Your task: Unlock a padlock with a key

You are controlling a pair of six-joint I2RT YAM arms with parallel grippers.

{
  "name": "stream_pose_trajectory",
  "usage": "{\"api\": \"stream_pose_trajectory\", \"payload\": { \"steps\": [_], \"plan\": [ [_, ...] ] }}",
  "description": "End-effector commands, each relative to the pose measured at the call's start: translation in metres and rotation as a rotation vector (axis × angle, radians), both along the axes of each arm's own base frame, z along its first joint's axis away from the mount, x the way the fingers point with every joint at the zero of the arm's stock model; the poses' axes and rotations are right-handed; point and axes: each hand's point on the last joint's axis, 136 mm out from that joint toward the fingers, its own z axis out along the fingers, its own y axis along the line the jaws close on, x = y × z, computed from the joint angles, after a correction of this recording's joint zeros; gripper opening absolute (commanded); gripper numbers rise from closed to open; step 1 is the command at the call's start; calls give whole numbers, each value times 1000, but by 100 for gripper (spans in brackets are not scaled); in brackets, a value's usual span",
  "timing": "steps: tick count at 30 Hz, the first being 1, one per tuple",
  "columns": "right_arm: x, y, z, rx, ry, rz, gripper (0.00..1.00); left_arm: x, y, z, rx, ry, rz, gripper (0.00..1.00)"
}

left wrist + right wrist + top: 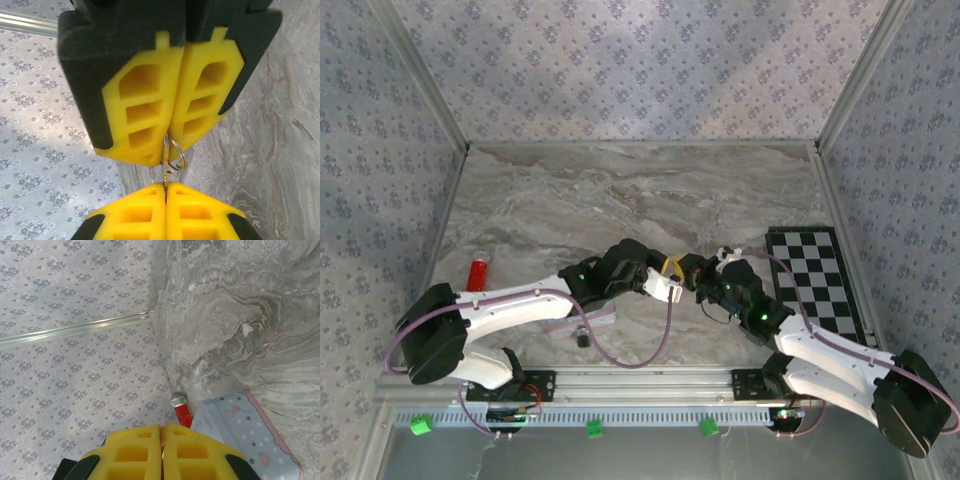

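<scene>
Two grippers are met tip to tip above the middle of the counter (620,200), each fitted with two yellow foam pads moulded with blocky hollow cells and backed by black shells. The pads of the left gripper (166,192) are pressed together on the lower end of one key (165,172), seen edge-on as a thin metal strip. The pads of the right gripper (171,135) are likewise closed on its upper end. One thin wire ring (176,156) is hung from the key between the two grippers.

One padlock (583,338), a tiny dark block, is laid on the grey veined marble-look counter under the left arm, just near of one pale-blue square tin (240,435) printed with stars and edged in pink. Its loop is too small to be made out.

One red glittery cylinder (183,416) with a silver domed cap is stood at the left, beside the wall. One black-and-white chequered board (815,285) is laid flat at the right. Three small green blocks (594,429) are spaced along the near rail.
</scene>
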Motion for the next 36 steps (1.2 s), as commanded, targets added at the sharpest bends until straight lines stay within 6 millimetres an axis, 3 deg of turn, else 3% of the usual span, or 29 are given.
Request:
{"api": "stream_pose_trajectory", "payload": {
  "steps": [1,4,9,11,15,18,23,29,33,36],
  "plan": [
    [2,-2,17,-61,-66,-3,0,3,-1,23,-142,-8,49,23],
    [3,-9,19,-165,-129,1,0,-5,6,50,-337,96,87,36],
    [11,-15,26,-327,-305,36,0,-21,32,82,-657,534,203,30],
    [13,-12,33,-372,-407,56,0,-17,46,90,-809,710,292,31],
    [16,-7,48,-400,-578,50,0,-16,63,87,-970,994,407,35],
    [17,-2,63,-426,-701,51,0,-18,64,87,-1029,1140,415,36],
    [21,6,70,-449,-800,33,0,-16,62,104,-1224,1318,308,40],
    [21,20,80,-373,-848,36,0,-18,44,113,-1232,1439,218,41],
    [21,16,83,-310,-844,-1,0,-17,41,124,-1262,1561,113,44],
    [17,19,88,-294,-874,11,0,-14,37,122,-1254,1605,124,44]
  ]
}}
